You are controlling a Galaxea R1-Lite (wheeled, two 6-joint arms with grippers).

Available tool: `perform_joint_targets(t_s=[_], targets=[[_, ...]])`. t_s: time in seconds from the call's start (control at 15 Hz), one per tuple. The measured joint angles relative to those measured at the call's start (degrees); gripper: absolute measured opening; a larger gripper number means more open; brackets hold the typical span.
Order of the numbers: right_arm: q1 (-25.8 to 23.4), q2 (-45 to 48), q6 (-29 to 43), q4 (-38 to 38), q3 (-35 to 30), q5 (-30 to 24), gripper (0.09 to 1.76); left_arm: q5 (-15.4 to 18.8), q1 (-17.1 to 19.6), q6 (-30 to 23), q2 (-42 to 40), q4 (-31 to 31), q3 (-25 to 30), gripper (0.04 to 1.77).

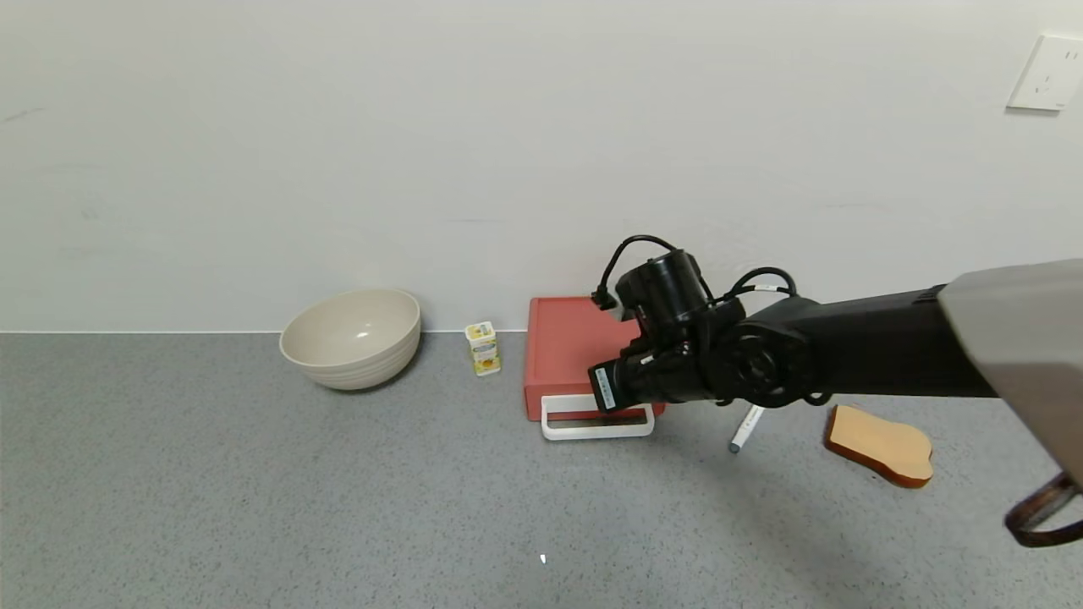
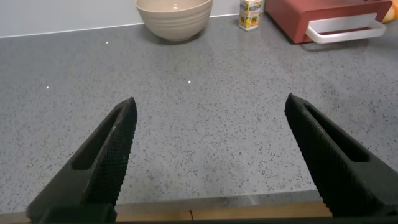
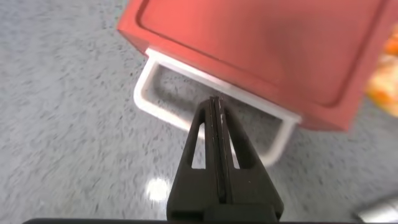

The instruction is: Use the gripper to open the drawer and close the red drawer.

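Note:
The red drawer box (image 1: pixel 575 342) sits against the wall, and its white loop handle (image 1: pixel 597 420) faces me. The drawer front looks flush with the box. My right gripper (image 1: pixel 616 408) hangs over the handle. In the right wrist view its fingers are pressed together and empty, and their tip (image 3: pixel 214 101) is inside the handle loop (image 3: pixel 155 112), just in front of the red box (image 3: pixel 261 43). My left gripper (image 2: pixel 211 99) is open and empty, parked well above the counter's front edge. The box (image 2: pixel 305 18) lies far off in that view.
A beige bowl (image 1: pixel 351 338) and a small yellow carton (image 1: pixel 483 348) stand left of the box by the wall. A white marker (image 1: pixel 746 428) and a bread-shaped wooden piece (image 1: pixel 880 444) lie to the right of the box, under my right arm.

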State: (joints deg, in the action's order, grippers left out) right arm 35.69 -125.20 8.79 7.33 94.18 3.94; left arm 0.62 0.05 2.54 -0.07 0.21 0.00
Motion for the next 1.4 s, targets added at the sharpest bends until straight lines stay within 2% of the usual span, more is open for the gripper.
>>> perform_joint_targets(t_s=[0.4,0.6,0.93,1.2,1.4], targets=[[-1.05,18.01,-4.35,-0.35,-17.35,-0.26,0.11,0.0,0.0,0.05,0.0,0.01,0.0,1.72],[-2.62,25.2,-7.34,-1.11,-25.37,-3.73,0.11,0.0,0.0,0.07,0.0,0.0,0.0,1.72],[-7.03,32.15,-7.74,-11.51,-36.96,-8.68,0.11,0.0,0.02,0.07,0.0,0.0,0.0,1.72],[-9.24,34.13,-7.83,-13.0,-39.62,-11.4,0.72,0.0,0.02,0.0,0.0,-0.02,0.0,1.72],[-10.03,35.18,-7.95,-13.06,-40.5,-13.06,1.03,0.0,0.02,0.0,0.0,-0.02,0.0,1.72]])
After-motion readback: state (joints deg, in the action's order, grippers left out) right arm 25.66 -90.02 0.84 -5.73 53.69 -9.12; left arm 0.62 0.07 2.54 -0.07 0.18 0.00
